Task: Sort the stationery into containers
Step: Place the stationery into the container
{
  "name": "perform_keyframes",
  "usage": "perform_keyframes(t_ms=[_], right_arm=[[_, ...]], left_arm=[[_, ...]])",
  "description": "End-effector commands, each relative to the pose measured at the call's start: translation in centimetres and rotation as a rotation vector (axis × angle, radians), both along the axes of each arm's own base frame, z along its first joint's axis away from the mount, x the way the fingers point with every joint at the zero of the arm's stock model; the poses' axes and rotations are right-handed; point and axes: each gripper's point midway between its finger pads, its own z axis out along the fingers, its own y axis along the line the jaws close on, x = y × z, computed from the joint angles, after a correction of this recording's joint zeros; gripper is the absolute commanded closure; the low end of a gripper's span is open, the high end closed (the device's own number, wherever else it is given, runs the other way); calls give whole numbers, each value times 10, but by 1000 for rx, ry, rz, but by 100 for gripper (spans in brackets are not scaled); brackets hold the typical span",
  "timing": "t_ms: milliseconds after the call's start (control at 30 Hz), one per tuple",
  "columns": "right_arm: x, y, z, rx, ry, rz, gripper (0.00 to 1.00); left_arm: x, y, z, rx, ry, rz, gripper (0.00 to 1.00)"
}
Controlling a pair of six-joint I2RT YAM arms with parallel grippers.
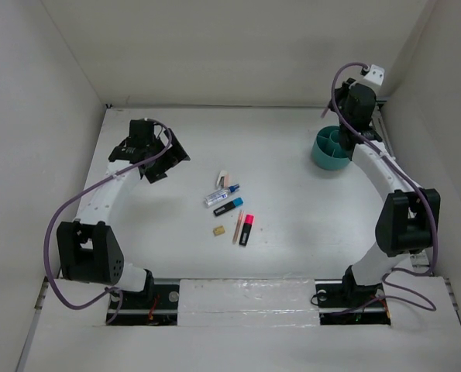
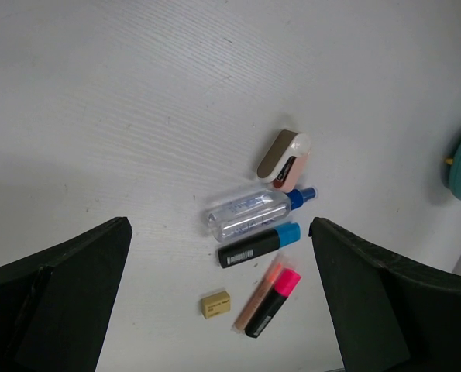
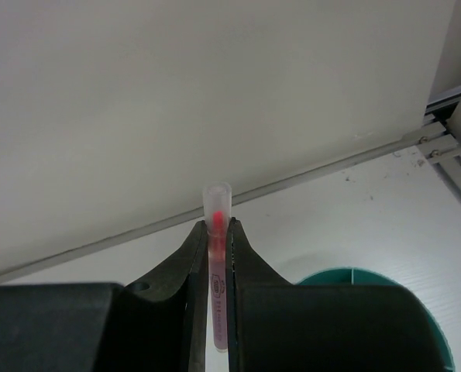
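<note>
Stationery lies in a small heap on the smooth white table (image 2: 137, 93). We see a clear round bottle (image 2: 249, 215) with a blue cap, a blue-capped marker (image 2: 259, 246), a pink-capped marker (image 2: 273, 302), a thin salmon pen (image 2: 255, 301) touching it, a little tan block (image 2: 215, 304) and a rounded white eraser (image 2: 286, 157). The left gripper (image 2: 219, 221) hangs behind and to the left of them, dark jaws spread wide, holding nothing. The right gripper (image 3: 218, 232) pinches a thin pink pen (image 3: 217, 203) with a clear cap, upright, high up behind the round teal cup (image 3: 354, 273).
</note>
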Motion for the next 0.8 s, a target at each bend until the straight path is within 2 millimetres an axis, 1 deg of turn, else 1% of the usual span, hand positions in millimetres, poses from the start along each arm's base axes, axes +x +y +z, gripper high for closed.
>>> perform_keyframes(t_ms=[0, 33, 67, 133, 167, 200, 233, 267, 300, 333, 367, 400, 467, 500, 600, 667, 733, 767], right_arm=[[8, -24, 54, -20, -185, -100, 100], [8, -32, 59, -21, -194, -114, 100], [11, -32, 49, -32, -168, -114, 100], [12, -50, 39, -49, -145, -163, 100], [11, -50, 31, -51, -130, -162, 100], [10, -60, 27, -53, -120, -179, 100], [10, -61, 27, -62, -117, -188, 100], [7, -68, 18, -65, -99, -194, 100], [5, -77, 13, -67, -89, -209, 100], [5, -77, 9, -68, -80, -208, 100], [2, -82, 10, -68, -81, -219, 100], [0, -83, 1, -80, -60, -219, 100], [-1, -83, -9, -82, -42, -218, 100], [-2, -86, -18, -83, -23, -216, 100], [-5, -86, -22, -84, -14, -215, 100], [-7, -86, -33, -86, 9, -214, 100], [-7, -84, -33, -77, 6, -205, 100], [-5, -84, -39, -77, 17, -205, 100]], left_arm=[[-3, 1, 16, 3, -70, -10, 0], [-2, 3, 15, 10, -71, -4, 0], [-2, 3, 15, 10, -71, -4, 0], [-3, 3, 19, 9, -80, -4, 0], [-3, 3, 19, 9, -80, -4, 0], [-3, 5, 21, 16, -90, 4, 0], [-5, 5, 18, 17, -81, 4, 0], [-5, 5, 18, 17, -81, 4, 0], [-5, 5, 18, 17, -81, 4, 0], [-6, 5, 14, 18, -72, 3, 0], [-6, 5, 14, 18, -72, 3, 0], [-6, 5, 14, 18, -72, 3, 0], [-7, 3, 14, 10, -71, -4, 0], [-7, 3, 14, 10, -71, -4, 0], [-7, 2, 12, 4, -61, -10, 0], [-7, 2, 12, 4, -61, -10, 0], [-7, 0, 12, -3, -60, -16, 0], [-7, 0, 12, -3, -60, -16, 0]])
